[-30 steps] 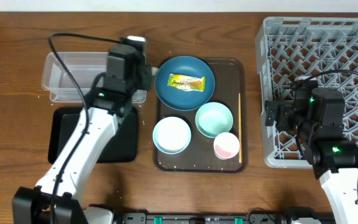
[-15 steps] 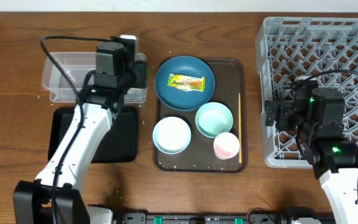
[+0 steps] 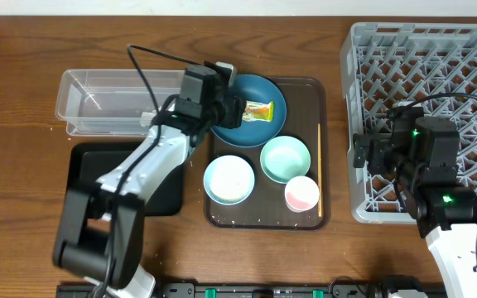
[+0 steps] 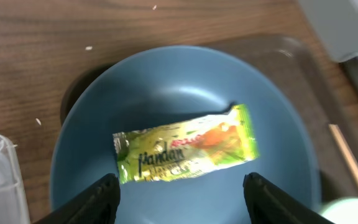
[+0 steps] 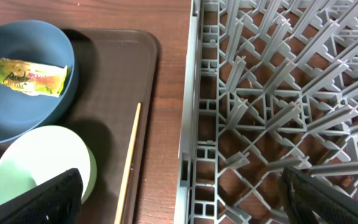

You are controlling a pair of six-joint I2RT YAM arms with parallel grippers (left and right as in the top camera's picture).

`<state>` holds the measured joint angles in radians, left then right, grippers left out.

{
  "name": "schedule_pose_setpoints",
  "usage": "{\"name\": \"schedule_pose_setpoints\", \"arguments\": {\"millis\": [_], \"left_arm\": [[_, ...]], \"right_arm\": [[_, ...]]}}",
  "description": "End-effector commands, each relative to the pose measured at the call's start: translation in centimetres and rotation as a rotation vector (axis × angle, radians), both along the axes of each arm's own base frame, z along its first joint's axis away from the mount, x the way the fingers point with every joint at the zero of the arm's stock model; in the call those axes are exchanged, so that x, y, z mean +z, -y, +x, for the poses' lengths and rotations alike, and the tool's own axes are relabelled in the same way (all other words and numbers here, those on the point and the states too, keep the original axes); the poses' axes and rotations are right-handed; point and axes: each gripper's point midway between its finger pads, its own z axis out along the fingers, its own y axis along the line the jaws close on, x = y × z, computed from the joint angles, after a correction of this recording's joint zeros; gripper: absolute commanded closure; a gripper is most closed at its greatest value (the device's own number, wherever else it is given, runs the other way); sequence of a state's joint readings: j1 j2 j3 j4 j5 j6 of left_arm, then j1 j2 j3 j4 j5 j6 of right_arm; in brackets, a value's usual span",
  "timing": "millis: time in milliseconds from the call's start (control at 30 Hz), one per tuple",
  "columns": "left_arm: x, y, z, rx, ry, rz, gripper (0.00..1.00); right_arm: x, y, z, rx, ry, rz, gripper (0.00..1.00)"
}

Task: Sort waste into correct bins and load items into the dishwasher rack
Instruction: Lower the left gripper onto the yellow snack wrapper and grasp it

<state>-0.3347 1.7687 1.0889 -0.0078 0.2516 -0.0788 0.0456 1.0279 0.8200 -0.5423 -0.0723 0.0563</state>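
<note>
My left gripper point(image 4: 180, 190) hangs wide open and empty over the yellow-green crinkled snack wrapper point(image 4: 185, 152), which lies just beyond my fingertips in the large dark blue bowl point(image 4: 166, 81). My right gripper point(image 5: 182, 202), spread even wider and empty, hovers at the light-grey plastic lattice rack point(image 5: 278, 93).

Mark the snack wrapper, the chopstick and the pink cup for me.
snack wrapper point(image 4: 185, 149), left wrist view, middle of its printed face.
chopstick point(image 5: 129, 162), right wrist view, mid-length of the stick.
pink cup point(image 3: 301, 194), overhead view, inside of the cup.
</note>
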Motion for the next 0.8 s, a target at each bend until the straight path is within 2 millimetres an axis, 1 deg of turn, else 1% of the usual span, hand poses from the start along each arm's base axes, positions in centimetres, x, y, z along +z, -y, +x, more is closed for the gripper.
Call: {"name": "schedule_pose_setpoints", "arguments": {"millis": [0, 67, 500, 633, 667, 767], "left_arm": [[-1.3, -1.0, 1.5, 0.062, 0.017, 0.049, 0.3], [-2.0, -1.4, 2.1, 0.085, 0.029, 0.07, 0.3], [-5.0, -0.9, 3.6, 0.084, 0.048, 0.066, 0.3], [-5.6, -0.8, 3.8, 0.084, 0.05, 0.065, 0.3], [-5.8, -0.8, 3.8, 0.084, 0.047, 0.066, 0.3], [-6.7, -0.8, 3.8, 0.083, 0.034, 0.071, 0.3]], "right_arm": [[0.7, -0.3, 0.3, 0.011, 0.013, 0.002, 0.01], [0.7, -0.3, 0.3, 0.011, 0.013, 0.002, 0.01], [0.4, -0.3, 0.1, 0.011, -0.002, 0.002, 0.01], [0.4, -0.3, 0.1, 0.011, -0.004, 0.001, 0.01], [0.4, -0.3, 0.0, 0.011, -0.004, 0.001, 0.02], [0.4, -0.3, 0.1, 0.011, -0.004, 0.001, 0.01]]}}
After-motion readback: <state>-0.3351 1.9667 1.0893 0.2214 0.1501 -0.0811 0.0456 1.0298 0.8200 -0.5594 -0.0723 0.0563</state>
